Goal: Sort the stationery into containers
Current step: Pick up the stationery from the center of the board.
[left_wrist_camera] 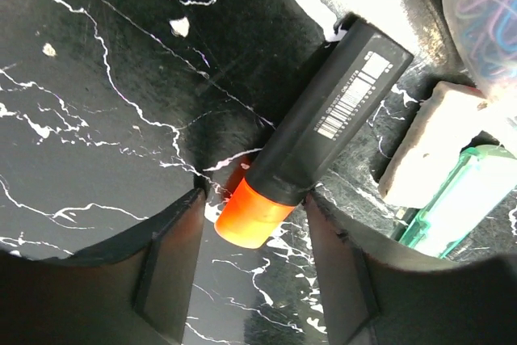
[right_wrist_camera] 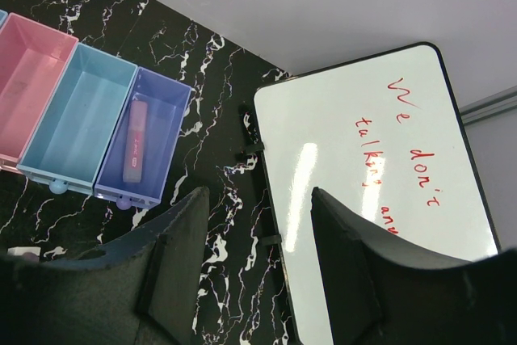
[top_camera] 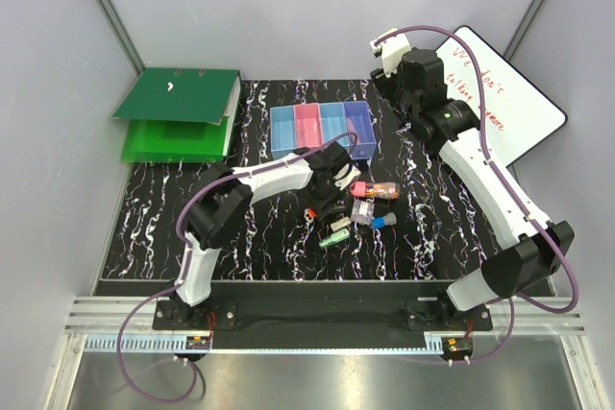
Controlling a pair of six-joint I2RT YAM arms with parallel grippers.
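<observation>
A black marker with an orange cap (left_wrist_camera: 323, 135) lies slanted on the black marble table. My left gripper (left_wrist_camera: 254, 199) is closing on it, fingertips at the joint of cap and body; from above, the left gripper (top_camera: 322, 206) covers it. Beside it lie a beige eraser (left_wrist_camera: 428, 143), a green piece (left_wrist_camera: 452, 208) and a clear box of coloured bands (left_wrist_camera: 485, 14). A pink-capped tube (top_camera: 373, 188) and a blue piece (top_camera: 384, 222) lie to the right. The containers (top_camera: 321, 128) stand behind; the purple bin (right_wrist_camera: 166, 111) holds a pink highlighter (right_wrist_camera: 133, 143). My right gripper (right_wrist_camera: 258, 195) hangs open and empty, raised at the back right (top_camera: 384, 69).
Green binders (top_camera: 183, 112) are stacked at the back left. A whiteboard (right_wrist_camera: 363, 183) with red writing lies at the back right, under the right arm. Grey walls enclose the table on three sides.
</observation>
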